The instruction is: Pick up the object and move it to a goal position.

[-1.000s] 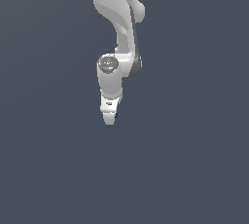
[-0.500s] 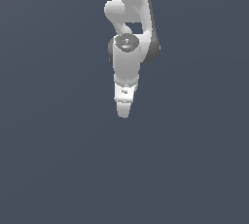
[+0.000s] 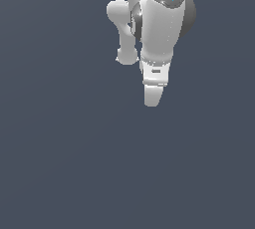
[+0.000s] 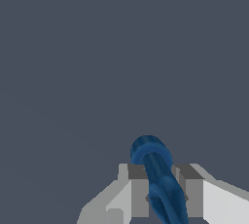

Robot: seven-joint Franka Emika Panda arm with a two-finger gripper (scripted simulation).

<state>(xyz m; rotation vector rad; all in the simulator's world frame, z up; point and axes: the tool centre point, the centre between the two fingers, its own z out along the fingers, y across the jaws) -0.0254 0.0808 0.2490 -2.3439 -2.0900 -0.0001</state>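
Grey-blue filled the whole exterior view, a flat, featureless backdrop with no marker of a goal position anywhere on it. Left of centre there was only a white link of the arm, near the top. Towards the exterior view's right, the white Panda arm (image 3: 162, 19) came down from the top edge, its bulky wrist joint capped by a dark speckled disc, and tapered to the gripper (image 3: 152, 98), which pointed straight down and ended above the middle of the frame. From this side the two fingers overlapped into a single pale stub, so the object could not be made out there.

The wrist view explained the hold. Two grey finger pads (image 4: 138, 196) stood either side of the object (image 4: 160, 184), a glossy dark blue piece pinched between them, touching both. Its wider, rounded end stuck out beyond the fingertips, while the narrower shaft ran back between the jaws and out of the frame. Gripping it by the shaft probably gave the flat pads a steadier seat than the knobby end would have.

Nothing but plain grey-blue lay behind the object, and no surface edge or shadow showed whether it was clear of any support. Judging from the firm pinch, the pick-up looked done and the carrying was in hand; how far remained could not be told.
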